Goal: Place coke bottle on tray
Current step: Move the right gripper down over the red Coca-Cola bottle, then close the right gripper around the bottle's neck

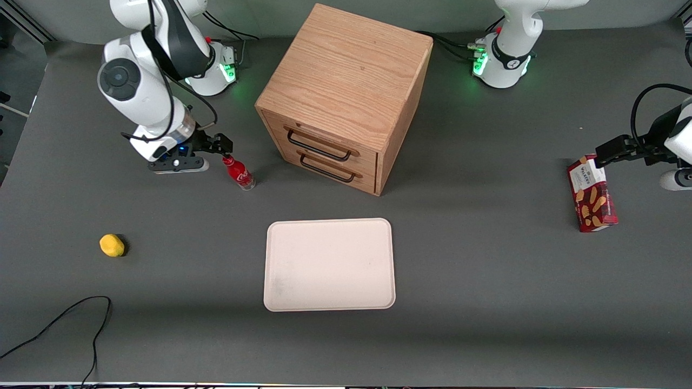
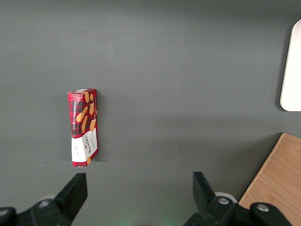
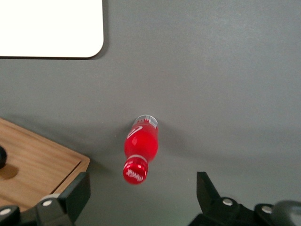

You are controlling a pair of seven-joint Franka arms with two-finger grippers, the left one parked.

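A dark grey counter fills the scene, carrying everything in play. The largest thing on it is a wooden two-drawer cabinet, standing at about twelve o'clock from the tray, which lies flat and bare nearer the front camera, in front of the cabinet's drawers. Toward the parked arm's end of the counter stands a red biscuit box, and toward the working arm's end, at roughly nine o'clock from the tray, sits a small yellow object. The coke bottle stands upright on the counter at about eleven o'clock from the tray, well apart from it and just beside the cabinet's lower corner. The right arm's gripper hovers over the bottle with its fingers spread wide, holding nothing; in the wrist view the red cap sits between them but untouched. By my reading the task is barely begun: the approach is made, while the grasp, the lift, the carry to the tray and the release all remain.
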